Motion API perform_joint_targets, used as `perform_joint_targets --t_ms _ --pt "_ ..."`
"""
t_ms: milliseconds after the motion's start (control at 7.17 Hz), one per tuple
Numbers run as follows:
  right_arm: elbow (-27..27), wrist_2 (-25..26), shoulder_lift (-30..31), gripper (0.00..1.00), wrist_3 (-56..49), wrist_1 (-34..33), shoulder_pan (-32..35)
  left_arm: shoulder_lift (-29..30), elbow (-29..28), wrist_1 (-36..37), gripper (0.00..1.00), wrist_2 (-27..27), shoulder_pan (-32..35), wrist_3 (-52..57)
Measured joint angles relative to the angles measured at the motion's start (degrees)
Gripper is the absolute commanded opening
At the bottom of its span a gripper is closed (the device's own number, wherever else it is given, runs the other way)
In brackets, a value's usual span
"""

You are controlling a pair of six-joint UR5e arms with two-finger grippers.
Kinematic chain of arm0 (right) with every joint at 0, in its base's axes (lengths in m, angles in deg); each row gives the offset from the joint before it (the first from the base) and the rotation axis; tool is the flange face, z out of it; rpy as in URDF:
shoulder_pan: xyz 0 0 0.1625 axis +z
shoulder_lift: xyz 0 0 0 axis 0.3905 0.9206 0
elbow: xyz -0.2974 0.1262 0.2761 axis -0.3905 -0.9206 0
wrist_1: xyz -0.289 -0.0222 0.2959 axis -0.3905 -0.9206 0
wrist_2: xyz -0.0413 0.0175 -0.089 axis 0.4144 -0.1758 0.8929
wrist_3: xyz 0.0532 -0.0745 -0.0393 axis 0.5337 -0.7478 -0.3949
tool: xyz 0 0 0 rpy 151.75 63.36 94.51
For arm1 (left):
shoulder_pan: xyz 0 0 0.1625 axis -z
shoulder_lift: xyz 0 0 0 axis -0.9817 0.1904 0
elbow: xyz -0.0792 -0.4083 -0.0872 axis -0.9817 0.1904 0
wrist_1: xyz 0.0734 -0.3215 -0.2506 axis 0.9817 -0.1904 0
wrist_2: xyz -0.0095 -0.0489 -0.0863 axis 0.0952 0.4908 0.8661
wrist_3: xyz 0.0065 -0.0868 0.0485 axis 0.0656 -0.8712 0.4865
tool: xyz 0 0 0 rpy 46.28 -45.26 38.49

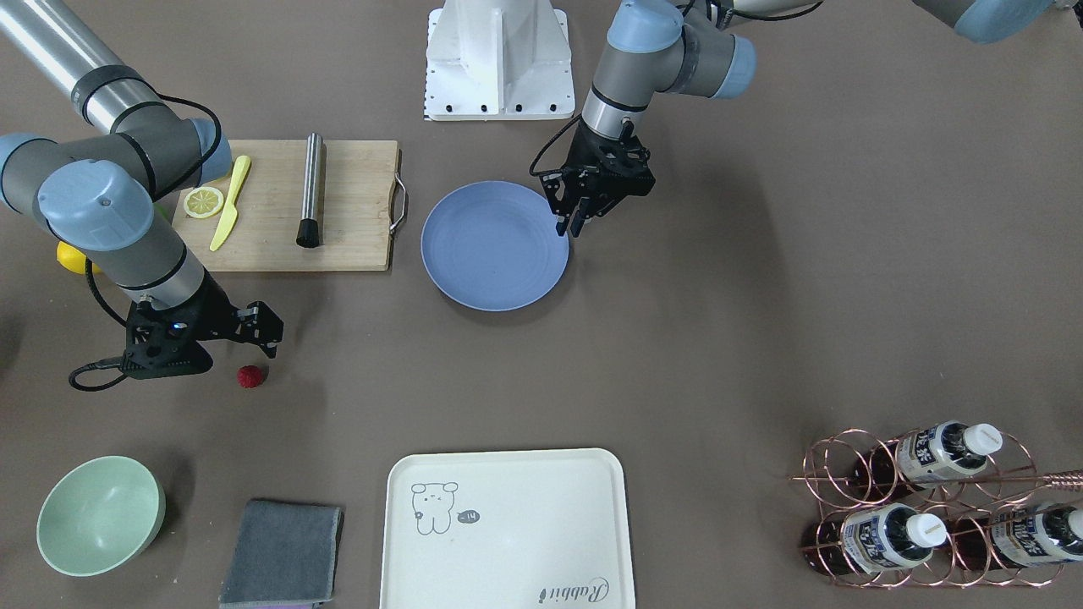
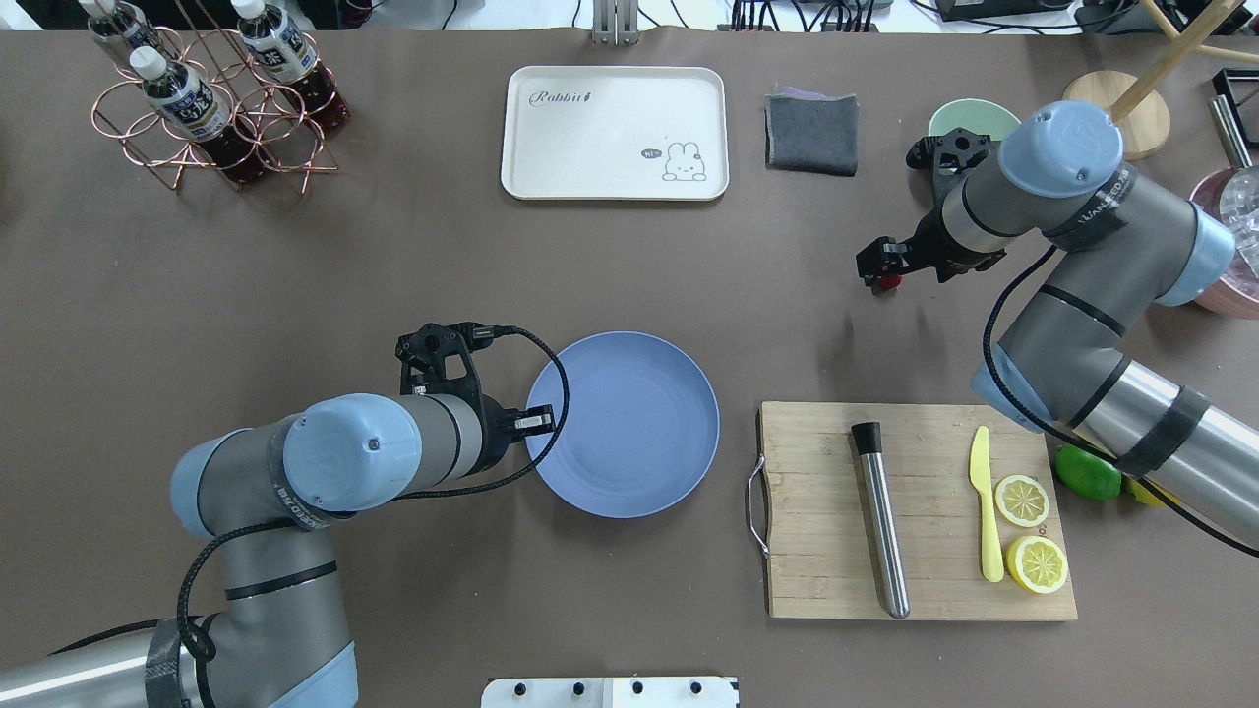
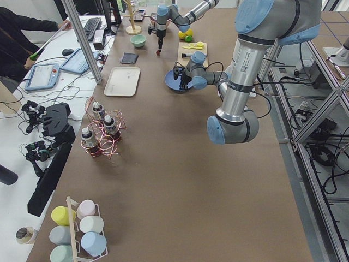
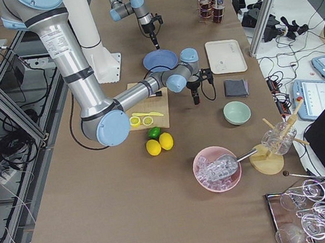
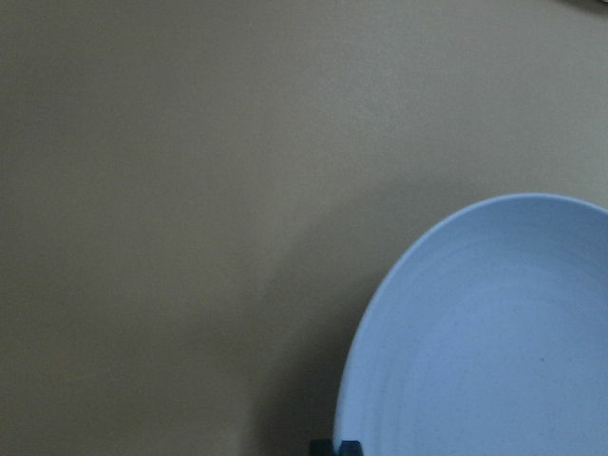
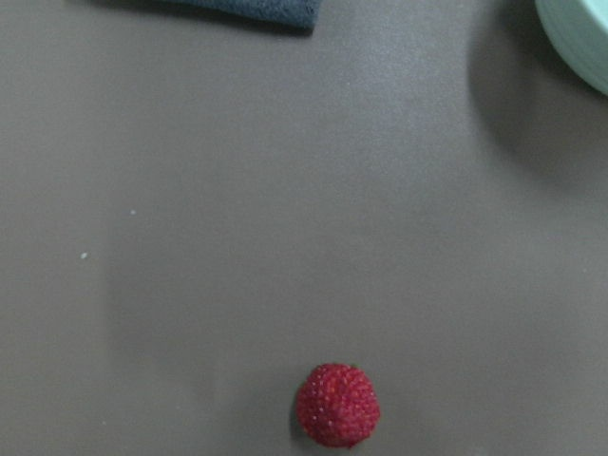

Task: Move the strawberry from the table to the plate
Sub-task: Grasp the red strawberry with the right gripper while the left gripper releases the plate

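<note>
strawberry (image 6: 337,404) on counter (image 1: 677,381): likely light, soft, bruisable; pinch gently across middle. right gripper (image 2: 875,267) jaws spread beside it; left gripper (image 1: 569,224) jaws clenched, empty.

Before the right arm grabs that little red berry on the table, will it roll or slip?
Probably rolls if nudged: the strawberry is roundish and lies loose on the flat table. Its bumpy skin should resist slipping. Likely light, being so small.

Mint-green bowl (image 1: 100,514), grey cloth (image 1: 283,552) and cutting board (image 1: 351,211) with steel rod (image 1: 311,190) and yellow knife (image 1: 231,203) near the right fingers (image 1: 271,331), cream tray (image 1: 508,524) and bottle rack (image 1: 931,507) well apart from the left fingers (image 1: 562,222)
</note>
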Motion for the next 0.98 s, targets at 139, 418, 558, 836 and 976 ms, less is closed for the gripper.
perform_joint_targets --t_ms 139,418,558,836,976 --pt "-0.72 0.11 -0.69 1.00 0.02 -0.02 -0.05 0.08 0.25 -0.07 0.98 -0.80 0.22 0.10" --pt "-2.21 0.35 -1.39 1.00 0.04 0.02 -0.19 0.22 0.62 -0.07 0.98 -0.96 1.71 0.41" --pt "-2.95 0.67 -1.85 0.99 0.04 0.02 -0.23 0.24 0.64 -0.05 0.98 -0.92 2.28 0.47" --pt "-4.78 1.14 -3.08 0.76 0.04 0.00 -0.27 0.28 0.67 -0.04 0.98 -0.90 2.69 0.50" --pt "-5.30 1.22 -3.34 0.48 0.04 0.00 -0.26 0.35 0.67 -0.04 0.98 -0.90 2.80 0.50"
